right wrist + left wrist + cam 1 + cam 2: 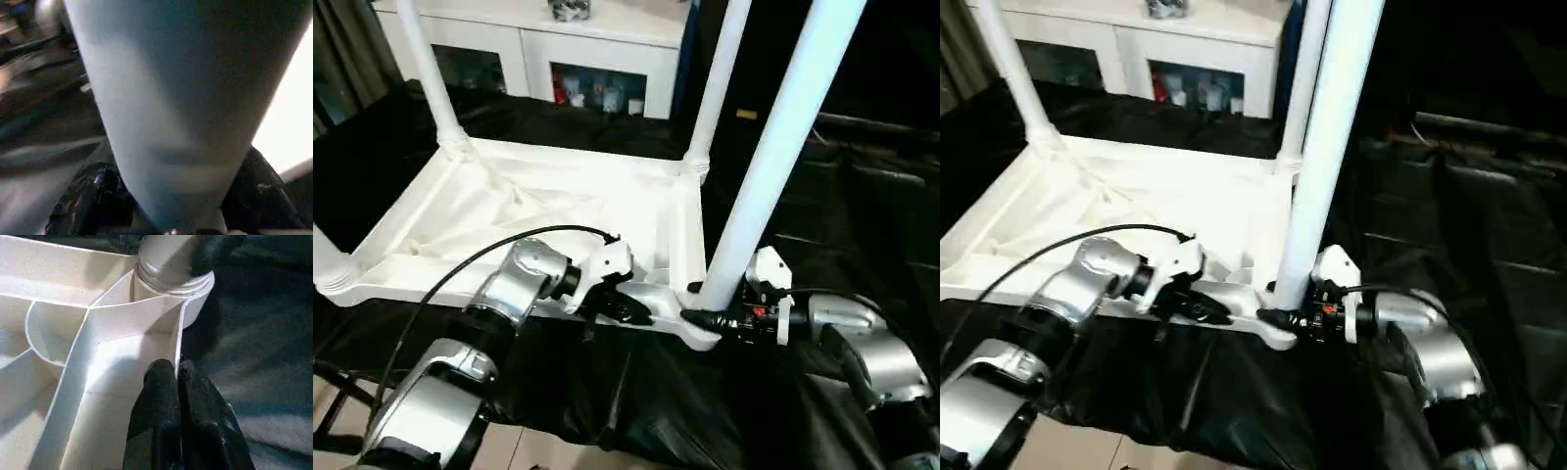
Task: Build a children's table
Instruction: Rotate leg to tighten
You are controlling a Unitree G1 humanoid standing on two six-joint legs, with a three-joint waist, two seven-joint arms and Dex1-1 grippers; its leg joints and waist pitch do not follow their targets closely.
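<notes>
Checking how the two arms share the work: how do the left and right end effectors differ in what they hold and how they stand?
The left end effector is pinched shut on a thin rib of the tabletop along its near edge; the right end effector stands wider, its fingers around the base of the near leg. The left reaches in from the tabletop's near side, the right from its corner. Both sit low, at the tabletop's near right corner.

A white cabinet (570,44) with glass doors stands at the back, small coloured items dim behind the glass. A wrinkled black cloth (842,211) covers the work surface. Pale floor (538,452) shows at the near edge.
</notes>
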